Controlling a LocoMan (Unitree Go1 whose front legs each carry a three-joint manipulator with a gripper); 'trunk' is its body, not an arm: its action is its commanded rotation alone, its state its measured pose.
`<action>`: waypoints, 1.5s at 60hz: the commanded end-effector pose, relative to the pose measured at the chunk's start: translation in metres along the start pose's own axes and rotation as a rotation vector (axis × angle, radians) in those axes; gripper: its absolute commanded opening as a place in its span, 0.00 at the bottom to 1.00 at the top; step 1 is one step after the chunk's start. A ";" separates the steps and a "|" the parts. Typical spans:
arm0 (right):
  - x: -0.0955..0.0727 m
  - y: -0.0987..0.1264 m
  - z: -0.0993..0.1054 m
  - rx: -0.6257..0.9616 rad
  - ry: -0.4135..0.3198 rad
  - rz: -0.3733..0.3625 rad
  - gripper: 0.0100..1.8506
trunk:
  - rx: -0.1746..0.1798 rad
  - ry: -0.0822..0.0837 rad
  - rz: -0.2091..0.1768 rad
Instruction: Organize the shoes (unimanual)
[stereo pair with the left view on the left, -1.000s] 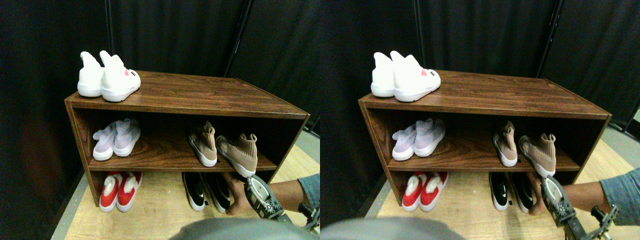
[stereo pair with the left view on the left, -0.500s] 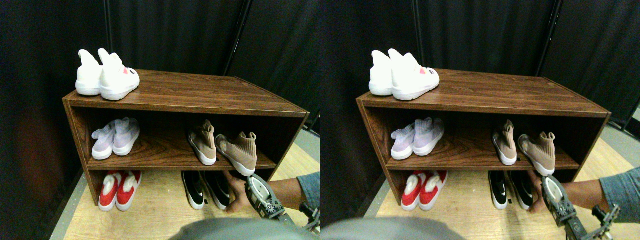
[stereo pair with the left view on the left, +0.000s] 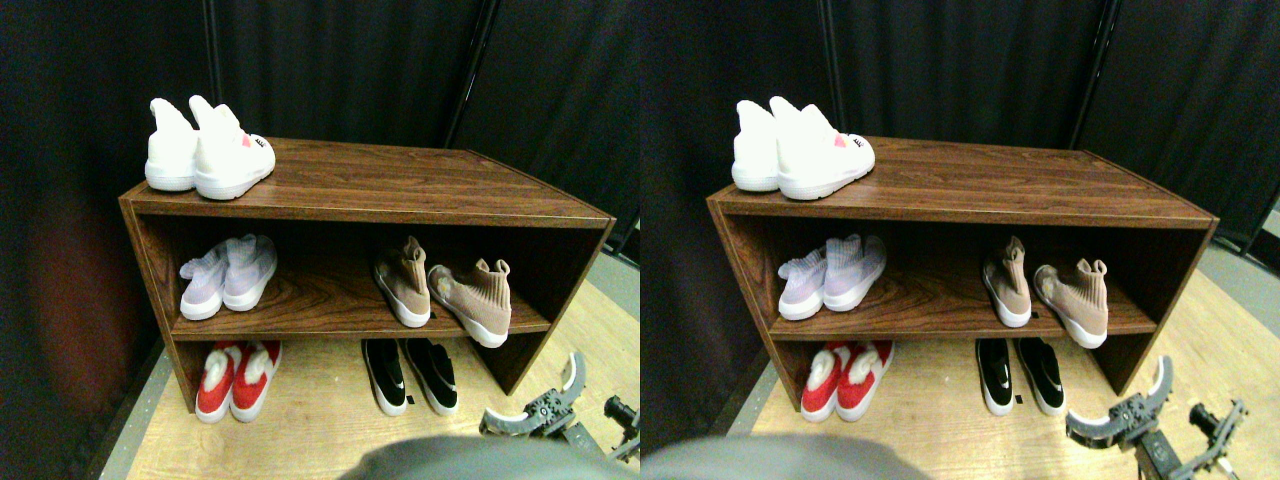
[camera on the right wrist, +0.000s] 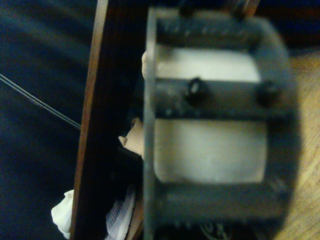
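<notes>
On wood-grain shelf (stereo pair with the left view on the left: 300, 322), right: knit (ribbed) shoes (stereo pair with the left view on the left: 470, 300).

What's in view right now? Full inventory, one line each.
White shoes: 2, white, left end of shelf top.
Pale lilac shoes: 2, middle shelf, left.
Tan knit shoes: 2, tan with white soles, middle shelf, right; right one angled over the edge.
Red shoes: 2, red and white, floor level, left.
Black slip-ons: 2, black with white soles, floor level, centre.
Shoe rack: 1, dark wood.
Floor: light wood.
Curtain: black, behind.
Right claw: 1, jaws spread open, lower right, empty.
</notes>
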 end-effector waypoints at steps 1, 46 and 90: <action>0.004 0.003 0.003 -0.007 -0.016 0.039 0.98 | -0.016 0.021 0.004; 0.081 -0.035 0.012 0.212 -0.092 -0.076 0.86 | -0.028 0.033 0.038; 0.085 -0.033 0.004 0.208 -0.087 -0.110 0.89 | -0.036 0.034 0.045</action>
